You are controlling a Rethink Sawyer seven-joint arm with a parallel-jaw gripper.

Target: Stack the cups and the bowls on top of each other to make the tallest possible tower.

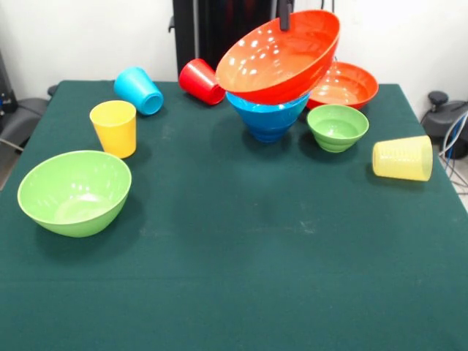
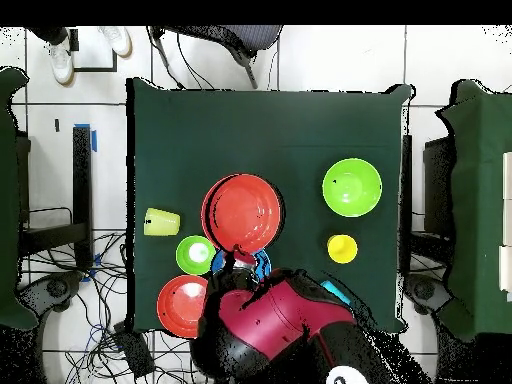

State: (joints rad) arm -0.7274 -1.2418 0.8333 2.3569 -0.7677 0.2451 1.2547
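Clearly the worry was the orange-red bowl [image 1: 281,57] hanging tilted from the claw [image 1: 284,23], which I judged was pinched on its far rim, though the fingers were mostly cut off at the top edge. Its low side hung in the air, in front of the big blue bowl [image 1: 268,117] directly beneath the claw. From above, the held bowl [image 2: 243,212] sat off-centre, covering only the front edge of the blue one [image 2: 258,264]. If I let go at that tilt, I reckoned it would slide off sideways rather than seat. A glossy rim held by one edge could also slip out early.

Just beyond the claw on the table lay the second orange-red bowl [image 1: 344,85], and below it to one side the small green bowl [image 1: 337,127]; a falling bowl could knock either. The red cup [image 1: 201,81] lay tipped near the claw's other side, with the light blue cup [image 1: 139,90] farther off. The yellow cup [image 1: 114,128], big green bowl [image 1: 74,192] and ribbed pale cup [image 1: 402,158] were well apart, safe.
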